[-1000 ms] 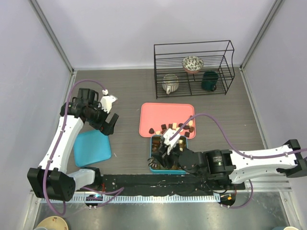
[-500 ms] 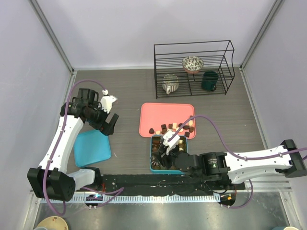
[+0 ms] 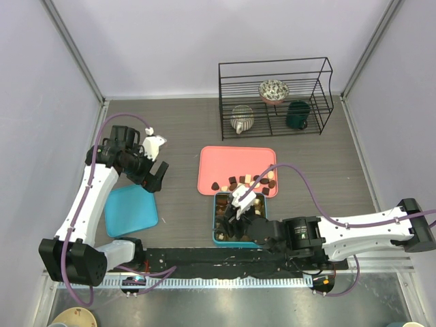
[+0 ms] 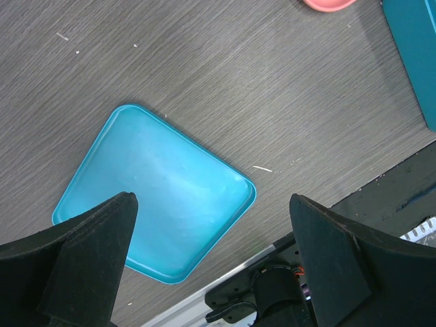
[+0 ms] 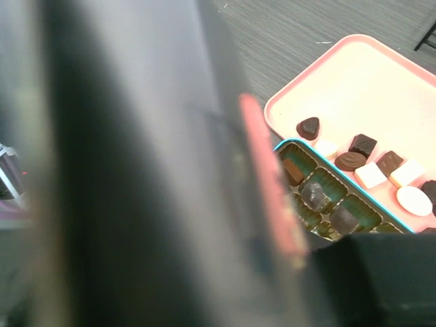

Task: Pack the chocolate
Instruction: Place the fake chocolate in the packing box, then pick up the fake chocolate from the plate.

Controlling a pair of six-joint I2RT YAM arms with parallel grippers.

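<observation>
The chocolate (image 3: 245, 182), several small dark, brown and cream pieces, lies along the near edge of the pink tray (image 3: 235, 160). The teal box (image 3: 219, 238) with brown compartments stands just in front of the tray and holds a few pieces (image 5: 315, 193). My right gripper (image 3: 240, 211) hovers over the box. Its blurred fingers (image 5: 136, 177) fill most of the right wrist view, so I cannot see how the jaws stand. My left gripper (image 3: 154, 178) is open and empty, above the far edge of the teal lid (image 3: 131, 210). The lid also shows in the left wrist view (image 4: 157, 197).
A black wire rack (image 3: 275, 97) at the back holds a patterned bowl (image 3: 273, 90), a striped pot (image 3: 242, 119) and a dark green cup (image 3: 298, 115). The black base rail (image 3: 218, 262) runs along the near edge.
My right arm has slid a little to the left, keeping its gripper over the teal box. The left arm has not moved.
</observation>
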